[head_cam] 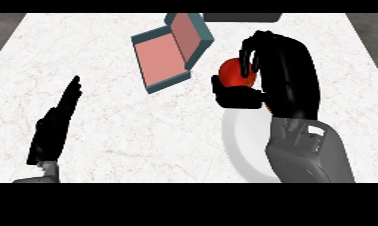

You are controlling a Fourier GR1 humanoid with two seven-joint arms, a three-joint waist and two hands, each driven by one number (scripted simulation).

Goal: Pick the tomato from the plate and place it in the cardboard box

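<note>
A red tomato [235, 71] is held in my right hand [284, 77], whose fingers and thumb curl round it above the far end of the white plate [244, 140]. The box [164, 61], teal outside and pink inside with its lid standing open, lies just left of the tomato at the counter's back middle. My left hand [55, 120] rests open at the lower left, fingers straight and pointing away, far from both box and plate.
The white marble counter [111, 35] stretches wide around the box. A dark object [242, 17] sits at the counter's far edge behind the box. My right forearm [306, 152] covers part of the plate.
</note>
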